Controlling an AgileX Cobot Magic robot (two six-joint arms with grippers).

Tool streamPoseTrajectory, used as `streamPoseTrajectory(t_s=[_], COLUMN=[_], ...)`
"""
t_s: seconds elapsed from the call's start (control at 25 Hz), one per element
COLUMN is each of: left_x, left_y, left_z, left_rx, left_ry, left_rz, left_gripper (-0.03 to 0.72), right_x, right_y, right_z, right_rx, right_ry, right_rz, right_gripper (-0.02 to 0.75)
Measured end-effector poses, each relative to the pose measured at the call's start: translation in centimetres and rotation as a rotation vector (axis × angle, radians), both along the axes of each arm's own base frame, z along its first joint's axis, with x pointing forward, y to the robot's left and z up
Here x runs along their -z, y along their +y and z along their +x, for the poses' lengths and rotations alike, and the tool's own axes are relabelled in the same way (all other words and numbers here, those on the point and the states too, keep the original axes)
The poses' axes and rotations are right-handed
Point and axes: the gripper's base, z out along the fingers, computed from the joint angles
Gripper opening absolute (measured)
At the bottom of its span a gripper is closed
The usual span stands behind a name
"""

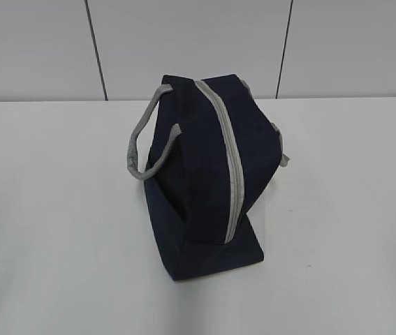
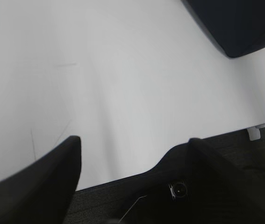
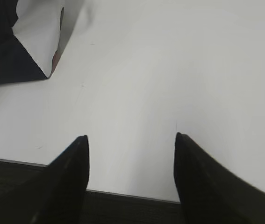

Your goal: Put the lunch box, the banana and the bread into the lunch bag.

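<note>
Navy-blue fabric lunch bag [image 1: 201, 167] with grey zipper [image 1: 224, 150] shut, mid white bench [image 1: 44, 209], toward the back edge. Left fingers [image 2: 57, 172] and right fingers [image 3: 74, 172] spread wide, empty, near the front edge. Probably the end of the job: everything packed. No readable writing.

Even, bright overhead light; white table [image 1: 58, 209] nearly washed out, flat, low contrast. Bag [image 1: 204, 174] reads as a dark mass, fabric detail lost; faint soft shadow at its base. Exterior view slightly soft, grainy. Both wrist views blurred: left gripper [image 2: 134, 149] and right gripper [image 3: 131, 149] fingers black, smeared silhouettes, out of focus. Pale grey shading across the table in the left wrist view.
</note>
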Motion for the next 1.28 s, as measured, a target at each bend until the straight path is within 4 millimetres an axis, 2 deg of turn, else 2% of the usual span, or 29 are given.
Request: streamPoseTrajectory(t_s=[0.76,1.0,1.28], left_x=[0.1,-0.2,-0.4], left_y=[0.0,0.4,1.0], left_z=[-0.2,-1.8,-4.0], left_rx=[0.007,-0.001,-0.11], left_ry=[0.011,-0.092,-0.228], left_rz=[0.008,-0.016,-0.034], left_gripper=[0.477,0.477,0.477], right_x=[-0.1,-0.1,-0.1], right_y=[0.0,0.0,-0.1], right_z=[0.1,0.1,-0.8], right_rx=[0.0,0.0,0.042], right_ry=[-0.01,-0.012,-0.074], right_rz=[0.001,0.001,0.008], right_gripper=[0.442,0.442,0.442])
